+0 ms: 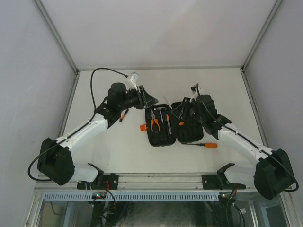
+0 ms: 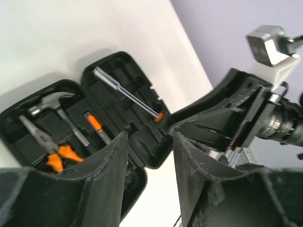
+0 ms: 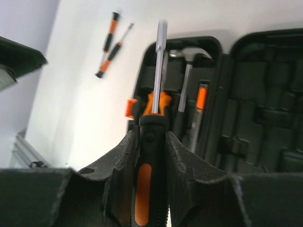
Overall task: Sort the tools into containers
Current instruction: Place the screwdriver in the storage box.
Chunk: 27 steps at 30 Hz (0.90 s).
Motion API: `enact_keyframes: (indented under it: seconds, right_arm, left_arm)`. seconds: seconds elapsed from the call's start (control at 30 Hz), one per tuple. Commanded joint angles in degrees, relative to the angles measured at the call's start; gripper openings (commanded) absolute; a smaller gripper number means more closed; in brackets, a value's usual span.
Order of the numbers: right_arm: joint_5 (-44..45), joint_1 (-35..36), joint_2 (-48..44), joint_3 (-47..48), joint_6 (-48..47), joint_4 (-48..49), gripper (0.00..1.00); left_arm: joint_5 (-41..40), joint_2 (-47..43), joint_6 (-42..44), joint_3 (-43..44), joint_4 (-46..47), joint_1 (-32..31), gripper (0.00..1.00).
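The black tool case (image 1: 189, 135) lies open in the middle of the table, with orange-handled pliers (image 1: 155, 124) and a hammer (image 3: 187, 75) in its left half. My right gripper (image 3: 152, 137) is shut on the black-and-orange handle of a screwdriver (image 3: 161, 61). Its steel shaft points out over the case. The left wrist view shows that screwdriver (image 2: 125, 92) held above the case's other half (image 2: 142, 146). My left gripper (image 2: 150, 137) hangs open and empty just behind the case's far left corner (image 1: 147, 100).
A loose orange-handled screwdriver (image 1: 203, 144) lies on the table just in front of the case's right half. Two thin screwdrivers (image 3: 110, 45) lie left of the case, under the left arm (image 1: 124, 115). An orange latch (image 1: 142, 127) sticks out from the case's left edge.
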Motion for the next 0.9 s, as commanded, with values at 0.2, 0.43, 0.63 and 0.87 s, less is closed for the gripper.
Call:
enact_keyframes:
  seconds: [0.2,0.43,0.63,0.87]
  right_arm:
    - [4.5,-3.3,-0.2,3.1,-6.0,-13.7,0.00]
    - [2.8,-5.2,3.2,3.3,-4.8,-13.3,0.00]
    - [2.6,-3.2,4.1,5.8,-14.7,-17.0,0.05]
    - [10.8,6.1,5.8,9.3,-29.8,-25.0,0.46]
  left_arm:
    - [-8.3,-2.4,4.0,2.4,-10.1,5.1,0.48]
    - [-7.7,-0.9,2.7,1.3,-9.9,5.3,0.47]
    - [-7.9,-0.2,3.0,1.2,-10.4,5.4,0.47]
    - [-7.7,0.5,2.8,1.6,-10.5,6.0,0.46]
